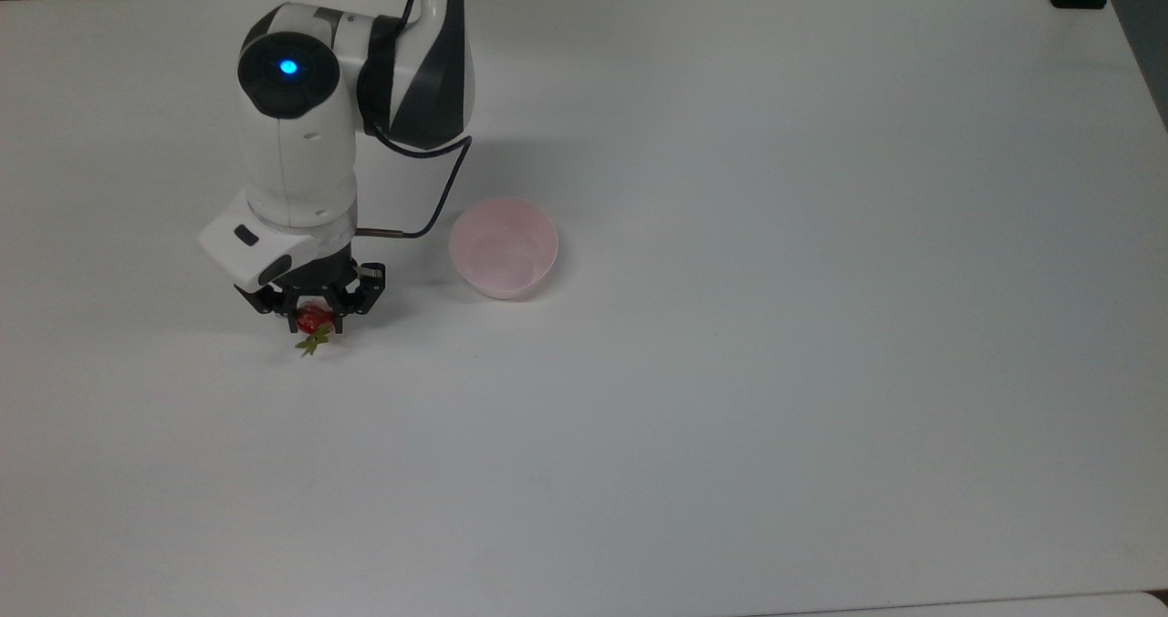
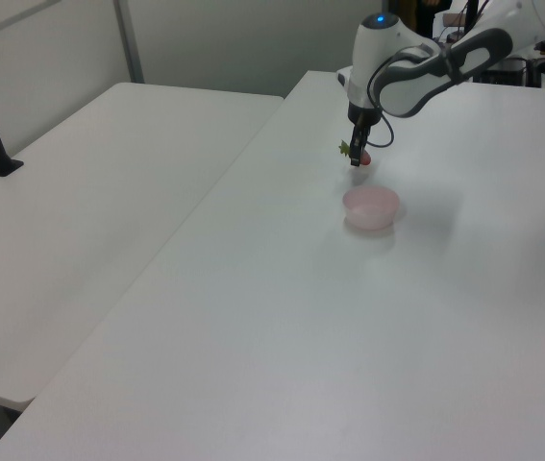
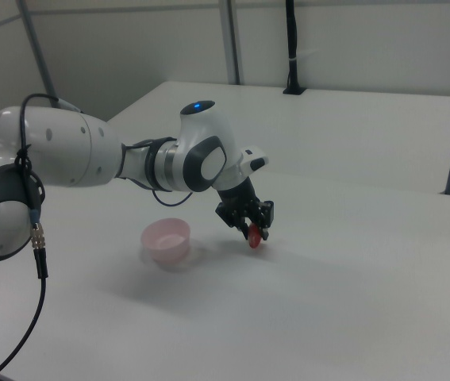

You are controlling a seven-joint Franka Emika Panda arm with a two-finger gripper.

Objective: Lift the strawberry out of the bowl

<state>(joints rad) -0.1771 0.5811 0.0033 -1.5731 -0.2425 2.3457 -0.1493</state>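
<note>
Presently the gripper (image 1: 315, 318) pinches the strawberry (image 1: 313, 323) between its jaws, low over the white table (image 1: 730, 325), well to the top view's left of the empty bowl (image 1: 504, 247).

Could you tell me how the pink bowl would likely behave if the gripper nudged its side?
The bowl looks like thin, pale plastic and sits empty, so it is probably light and would slide on the smooth white table rather than resist. Its walls flare upward from a narrower base, so a push near the rim might tip it. The gripper now holds the strawberry beside it.
</note>
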